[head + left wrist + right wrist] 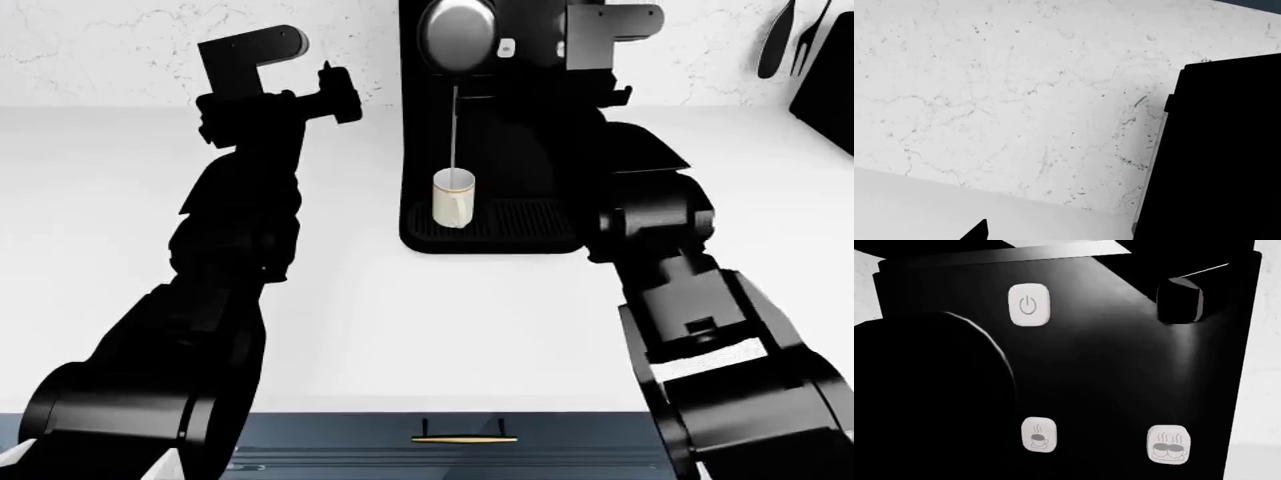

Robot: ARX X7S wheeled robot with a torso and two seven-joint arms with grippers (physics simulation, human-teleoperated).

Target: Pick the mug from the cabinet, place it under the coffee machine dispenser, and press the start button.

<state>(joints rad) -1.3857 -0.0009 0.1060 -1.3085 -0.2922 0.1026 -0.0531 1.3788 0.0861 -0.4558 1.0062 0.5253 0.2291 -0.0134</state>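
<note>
The mug stands on the ribbed drip tray, directly at 6 o'clock below the silver dispenser, with a thin stream falling into it. The right gripper hovers close to the coffee machine's front, where the power button sits at 12 o'clock above two cup buttons; whether its jaws are apart I cannot tell, nor for the left gripper. I judge that any press should be straight and gentle, so that the machine does not move.

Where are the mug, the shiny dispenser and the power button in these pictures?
mug (454,200): head view, on its cream side wall.
coffee machine dispenser (454,35): head view, on the silver dome.
power button (1028,305): right wrist view, on the button's face.
</note>
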